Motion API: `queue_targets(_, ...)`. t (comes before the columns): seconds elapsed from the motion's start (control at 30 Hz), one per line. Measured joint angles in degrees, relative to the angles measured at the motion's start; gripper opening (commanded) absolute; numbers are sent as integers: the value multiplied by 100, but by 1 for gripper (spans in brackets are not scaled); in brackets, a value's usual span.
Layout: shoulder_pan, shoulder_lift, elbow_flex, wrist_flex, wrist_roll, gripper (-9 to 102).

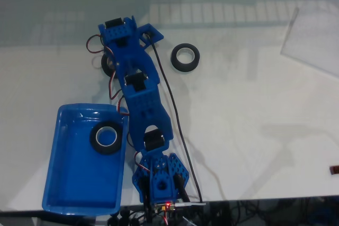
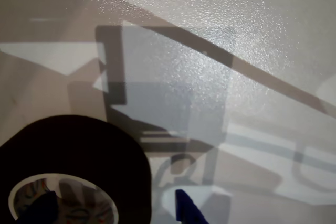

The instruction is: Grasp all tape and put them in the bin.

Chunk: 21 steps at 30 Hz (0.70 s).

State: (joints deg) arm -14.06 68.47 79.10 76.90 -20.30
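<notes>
The step in hand looks like the pickup of the tape roll (image 1: 107,63) that lies on the surface (image 1: 254,130) half hidden under the arm's far end, on the left of the arm in the fixed view. To do it well, the hand (image 2: 113,208) should come down squarely so one finger drops into the pale core and the other runs outside the black wall, then close firmly before lifting, since a grip on the rounded rim alone would likely slip. In the wrist view this roll (image 2: 73,156) sits at the lower left, and two blue fingertips (image 2: 186,208) show at the bottom edge, one inside the core and one just outside the ring, so the fingers appear spread and straddle the wall without yet pinching it. Another roll (image 1: 185,56) lies free on the surface to the right of the arm, and a third (image 1: 107,138) already rests inside the blue bin (image 1: 69,189), near its right wall.
</notes>
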Motion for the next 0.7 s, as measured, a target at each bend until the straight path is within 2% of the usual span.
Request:
queue_targets(0.17,-18,-158,-53,0,-70,24)
queue_targets(0.3,-44,-255,-88,0,-88,17)
queue_targets(0.37,-62,-272,-114,0,-88,11)
queue_targets(0.43,-62,-281,-141,0,-88,1)
queue_targets(0.7,-62,-343,-220,-44,-26,0)
